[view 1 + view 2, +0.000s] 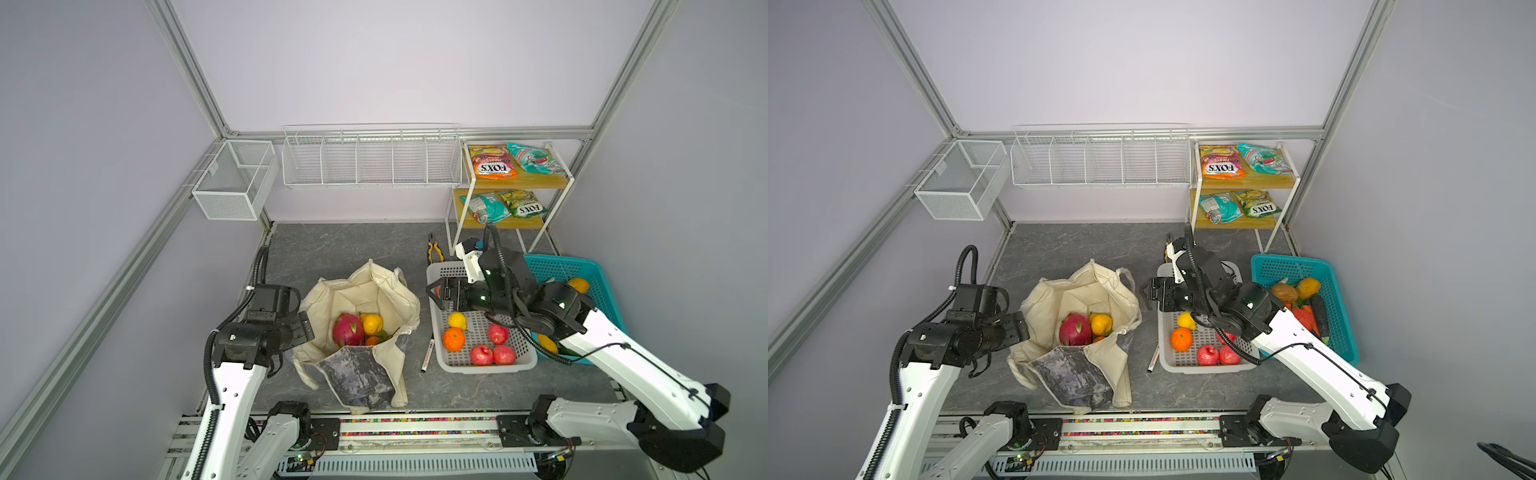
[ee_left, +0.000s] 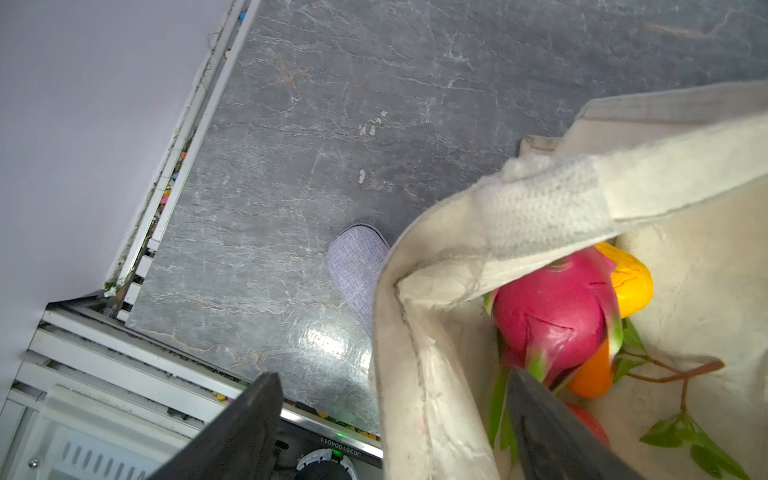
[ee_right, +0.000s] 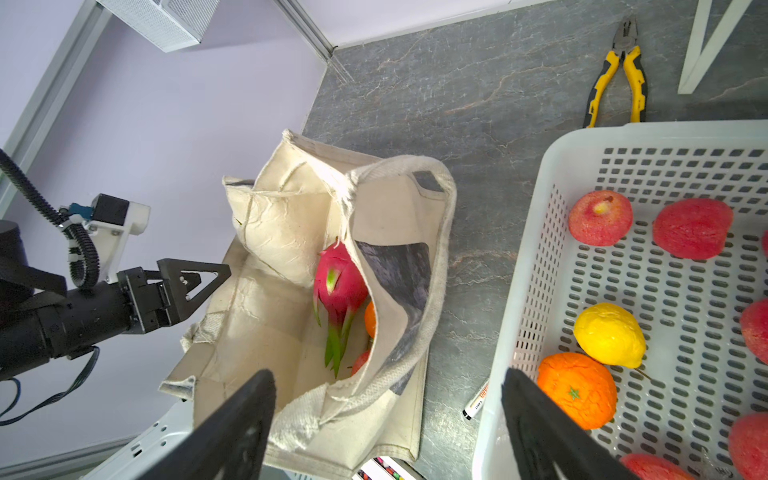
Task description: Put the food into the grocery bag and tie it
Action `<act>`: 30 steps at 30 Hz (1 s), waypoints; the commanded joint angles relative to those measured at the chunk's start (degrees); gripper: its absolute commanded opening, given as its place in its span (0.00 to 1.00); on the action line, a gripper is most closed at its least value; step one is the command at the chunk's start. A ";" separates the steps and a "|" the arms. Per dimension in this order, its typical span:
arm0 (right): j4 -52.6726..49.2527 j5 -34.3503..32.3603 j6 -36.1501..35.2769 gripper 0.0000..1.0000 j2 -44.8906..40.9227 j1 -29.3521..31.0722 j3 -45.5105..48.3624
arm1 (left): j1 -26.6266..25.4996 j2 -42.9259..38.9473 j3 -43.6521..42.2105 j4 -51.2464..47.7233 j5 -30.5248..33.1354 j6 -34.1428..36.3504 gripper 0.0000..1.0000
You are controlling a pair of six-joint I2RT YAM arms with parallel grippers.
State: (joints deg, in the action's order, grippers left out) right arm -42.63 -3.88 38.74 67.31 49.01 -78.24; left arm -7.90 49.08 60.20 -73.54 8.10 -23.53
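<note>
- The grocery bag stands on the table left of centre. It is soft cream canvas, its mouth slumped open, and its grey marbled panel is folded outward. Cloth this limp probably needs a wall propped to take more.
- The left gripper sits at the bag's left rim with its jaws wide and astride the canvas wall, 1 outside and 1 inside, clamping nothing. It looks placed to pinch that wall and keep the mouth spread.
- Inside the bag, touching each other, lie a glossy magenta dragon fruit with green scale tips, a dimpled yellow citrus and a leafy orange.
- The right gripper hovers over the left rim of the white perforated basket, jaws wide and empty, pointing toward the bag.
- That basket holds a plain orange, a lemon and rough-skinned red fruits. Shiny snack packets lie on the shelf, so packing looks unfinished.
- The woven strap handle lies slack and untied, and I judge tying comes last.
</note>
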 commanded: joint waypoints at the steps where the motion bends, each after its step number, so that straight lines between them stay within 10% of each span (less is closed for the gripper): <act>1: 0.05 -0.78 -0.87 0.88 -2.10 -1.10 1.72 | 0.33 1.31 -1.91 2.53 -3.52 -1.53 0.77; 13: -2.01 0.23 -3.18 0.88 -6.16 -6.65 5.20 | 0.34 1.07 -3.25 8.21 -7.86 -2.12 0.00; 30: -7.65 -9.15 -4.87 0.88 9.39 -11.53 4.29 | 0.08 -5.63 -3.87 14.84 -25.07 3.99 0.00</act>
State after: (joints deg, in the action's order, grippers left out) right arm -49.98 -10.94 34.44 74.24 38.30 -74.48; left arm -7.81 44.36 57.80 -60.86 -12.82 -21.71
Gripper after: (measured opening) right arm 0.879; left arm 0.048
